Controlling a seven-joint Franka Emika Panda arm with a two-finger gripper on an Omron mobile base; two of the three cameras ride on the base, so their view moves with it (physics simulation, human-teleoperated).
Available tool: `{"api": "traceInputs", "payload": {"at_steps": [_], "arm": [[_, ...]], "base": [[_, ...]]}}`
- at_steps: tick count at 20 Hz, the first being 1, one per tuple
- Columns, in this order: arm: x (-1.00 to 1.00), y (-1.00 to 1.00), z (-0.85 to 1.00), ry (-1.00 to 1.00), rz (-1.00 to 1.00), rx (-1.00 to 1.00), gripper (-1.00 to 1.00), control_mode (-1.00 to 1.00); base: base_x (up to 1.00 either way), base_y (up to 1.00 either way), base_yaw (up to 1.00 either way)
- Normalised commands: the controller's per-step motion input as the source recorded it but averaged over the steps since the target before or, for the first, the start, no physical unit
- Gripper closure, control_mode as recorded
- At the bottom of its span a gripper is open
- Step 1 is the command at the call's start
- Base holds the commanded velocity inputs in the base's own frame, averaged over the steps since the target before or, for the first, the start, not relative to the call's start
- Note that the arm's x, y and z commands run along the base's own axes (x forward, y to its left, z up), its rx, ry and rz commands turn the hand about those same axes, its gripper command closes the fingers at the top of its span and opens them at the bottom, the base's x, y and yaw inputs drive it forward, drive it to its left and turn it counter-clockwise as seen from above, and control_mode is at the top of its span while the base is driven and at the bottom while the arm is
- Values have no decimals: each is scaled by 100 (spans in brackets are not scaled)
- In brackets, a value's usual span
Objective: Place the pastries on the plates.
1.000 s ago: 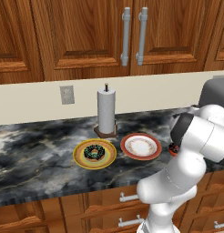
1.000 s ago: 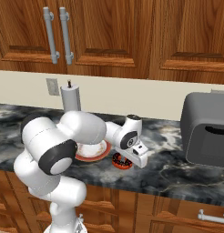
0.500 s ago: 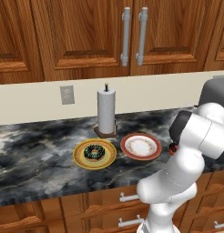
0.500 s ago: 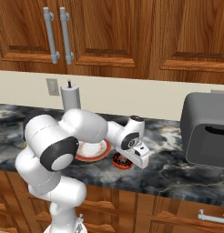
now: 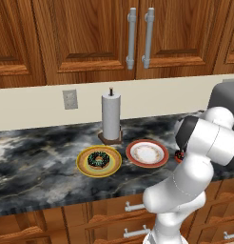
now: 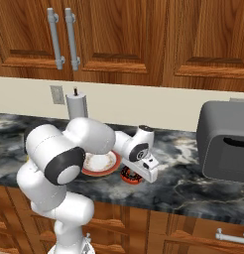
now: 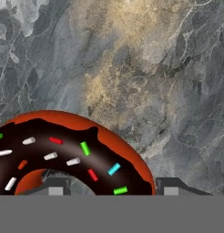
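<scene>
Gripper [image 7: 107, 187]: down low over the counter [image 6: 193, 183], one dark tip inside the ring's hole, the other just outside its rim; jaws narrowing, firm hold not yet certain.
Reddish-orange donut [image 7: 73, 152]: flat on the marble just right of the red-rimmed plate [image 5: 147, 153], directly beneath the hand, one wall of the ring between the tips.
Dark donut [image 5: 98, 159]: sitting on the yellow plate [image 5: 99, 161], done.
Key relation: empty red-rimmed plate just to the left of the hand; lift, short carry left.
</scene>
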Motion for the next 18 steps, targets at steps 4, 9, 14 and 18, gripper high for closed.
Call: {"api": "traceInputs", "payload": {"at_steps": [4,9,14,18], "arm": [[0,10,-5,0,0,0,100,-100],[-5,-6,2,0,-2,0,100,-100],[-22,-8,39,-16,-1,2,100,-100],[-19,8,46,-21,0,1,100,-100]], "base": [[0,0,0],[0,0,0],[0,0,0],[0,0,0]]}}
